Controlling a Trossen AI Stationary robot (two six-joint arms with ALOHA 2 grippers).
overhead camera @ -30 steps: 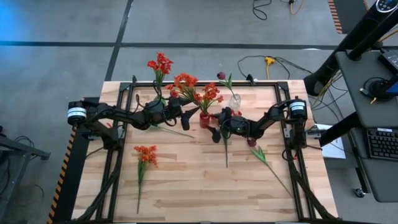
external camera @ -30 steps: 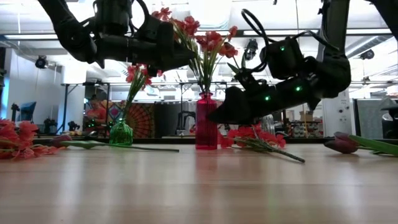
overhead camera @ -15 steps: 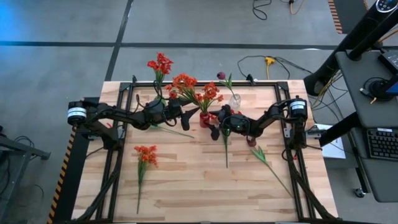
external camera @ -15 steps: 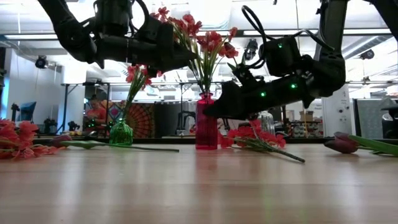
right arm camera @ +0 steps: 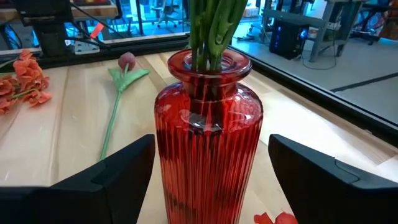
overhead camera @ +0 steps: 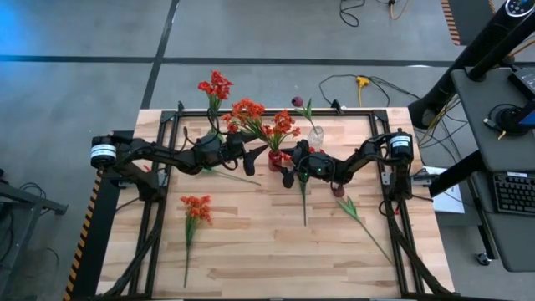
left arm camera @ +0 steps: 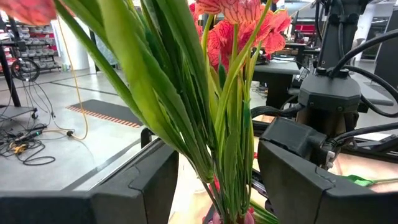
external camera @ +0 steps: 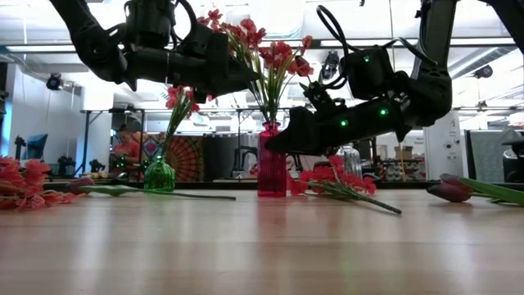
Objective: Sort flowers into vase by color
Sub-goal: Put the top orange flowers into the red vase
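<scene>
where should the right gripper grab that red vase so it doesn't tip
Grip the red vase around its wide ribbed body, below the narrow neck, coming in level from the side. The right gripper already faces it open, fingers either side; green stems block any approach from above.

A robotics lab or workshop: the wooden tabletop (overhead camera: 251, 242) stands on a grey concrete floor (overhead camera: 75, 100) with loose cables (overhead camera: 359, 84) beyond it, a desk with a keyboard (overhead camera: 512, 194) beside it, and workbenches (external camera: 409, 168) behind.
</scene>
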